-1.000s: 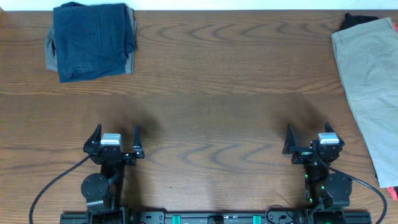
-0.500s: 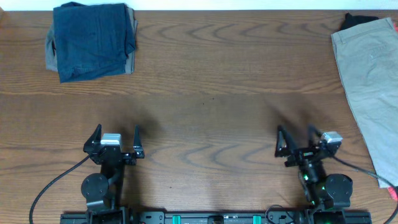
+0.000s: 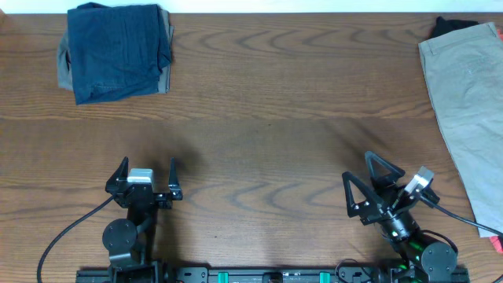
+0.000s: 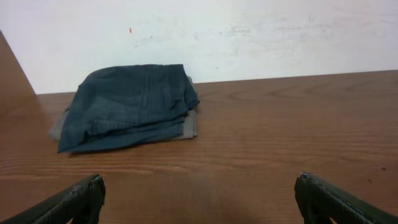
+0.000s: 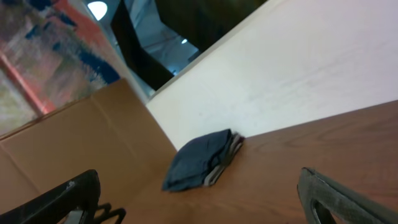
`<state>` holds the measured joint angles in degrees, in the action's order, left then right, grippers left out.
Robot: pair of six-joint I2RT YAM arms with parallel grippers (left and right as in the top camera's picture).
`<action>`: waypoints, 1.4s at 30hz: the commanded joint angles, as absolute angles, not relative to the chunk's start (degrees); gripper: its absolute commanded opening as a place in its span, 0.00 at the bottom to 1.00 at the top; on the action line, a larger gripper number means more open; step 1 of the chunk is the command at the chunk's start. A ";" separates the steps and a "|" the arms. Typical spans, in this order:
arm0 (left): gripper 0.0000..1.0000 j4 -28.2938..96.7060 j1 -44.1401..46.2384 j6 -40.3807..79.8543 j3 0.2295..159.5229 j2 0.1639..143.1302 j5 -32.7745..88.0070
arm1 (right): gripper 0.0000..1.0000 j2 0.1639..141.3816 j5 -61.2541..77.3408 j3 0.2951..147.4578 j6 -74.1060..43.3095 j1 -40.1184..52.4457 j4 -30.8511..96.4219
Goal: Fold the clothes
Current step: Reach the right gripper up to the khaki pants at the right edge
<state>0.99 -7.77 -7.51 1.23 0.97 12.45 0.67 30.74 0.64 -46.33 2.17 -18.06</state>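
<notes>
Folded dark navy-blue shorts (image 3: 118, 51) lie on a grey garment at the table's far left; they also show in the left wrist view (image 4: 130, 106) and the right wrist view (image 5: 202, 158). Light khaki-beige shorts (image 3: 470, 102) lie spread at the far right, hanging past the table edge, over a black top (image 3: 452, 26). My left gripper (image 3: 145, 173) is open and empty near the front edge, left of centre. My right gripper (image 3: 361, 185) is open and empty at the front right, tilted up and turned toward the left.
A white wall (image 4: 249, 37) runs behind the table's far edge. A bit of red fabric (image 3: 497, 244) shows at the right edge by the front. Cables trail from both grippers out to the sides.
My right gripper has swung left and tilted upward, its fingers now pointing toward the far left. The left arm and the clothes have not moved.
</notes>
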 commanded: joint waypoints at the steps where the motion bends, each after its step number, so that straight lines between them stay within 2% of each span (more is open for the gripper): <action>1: 0.98 2.92 -8.01 -7.25 0.23 1.04 12.97 | 0.99 1.58 25.65 3.77 -44.82 2.22 -18.44; 5: 0.98 2.92 -8.01 -7.27 0.23 1.04 12.97 | 0.99 8.19 23.38 10.20 -36.16 2.22 -18.00; 10: 0.98 2.92 -8.01 -7.27 0.23 1.04 12.97 | 0.99 26.09 21.21 24.86 -23.05 2.20 -10.68; 18: 0.98 2.92 -8.01 -7.25 0.23 1.04 12.97 | 0.99 60.80 3.95 57.01 -6.15 2.20 14.04; 24: 0.98 2.90 -8.01 -7.27 0.23 1.04 12.97 | 0.99 84.68 -15.22 81.12 1.74 1.23 33.36; 28: 0.98 2.92 -8.01 -7.27 0.23 1.04 12.97 | 0.99 98.13 -24.99 93.08 2.26 -0.89 42.74; 31: 0.98 2.92 -8.01 -7.27 0.23 1.04 12.97 | 0.99 103.33 -30.26 96.71 2.26 -1.83 44.77; 42: 0.98 2.92 -8.01 -7.27 0.23 1.04 12.97 | 0.99 117.34 -30.26 96.75 6.00 -6.81 33.21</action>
<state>1.08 -7.77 -7.51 1.30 1.19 12.45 113.06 -28.18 95.72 4.45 -4.51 34.72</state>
